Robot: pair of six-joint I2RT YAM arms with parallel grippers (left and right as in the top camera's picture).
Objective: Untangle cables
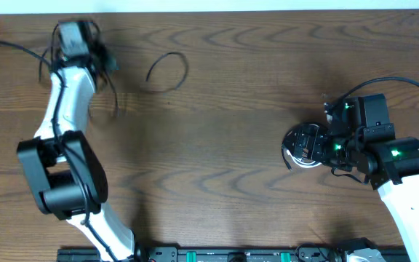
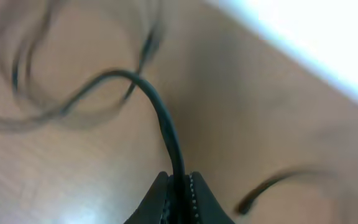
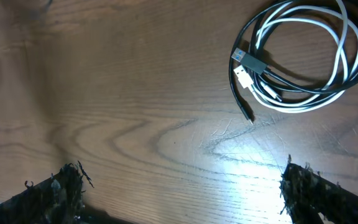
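As viewed from above, left arm: stretched over the table's (image 1: 224,175) far-left part, close to the far edge.
Left gripper (image 2: 178,182): jaws closed on a black cable (image 2: 166,124) that arches up from them.
Black arc (image 1: 169,71): near the far edge; whether it is the same cord cannot be told.
Middle: open wood between the arms.
Right gripper (image 3: 182,169): spread wide, holding nothing, beside the coiled black-and-white cables (image 3: 297,62) on the table's right half.

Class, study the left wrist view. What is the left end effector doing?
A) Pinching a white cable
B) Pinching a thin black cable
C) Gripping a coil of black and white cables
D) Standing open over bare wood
B: the left end effector is shut on a thin black cable, which rises from between its closed fingers and curves away over the table.
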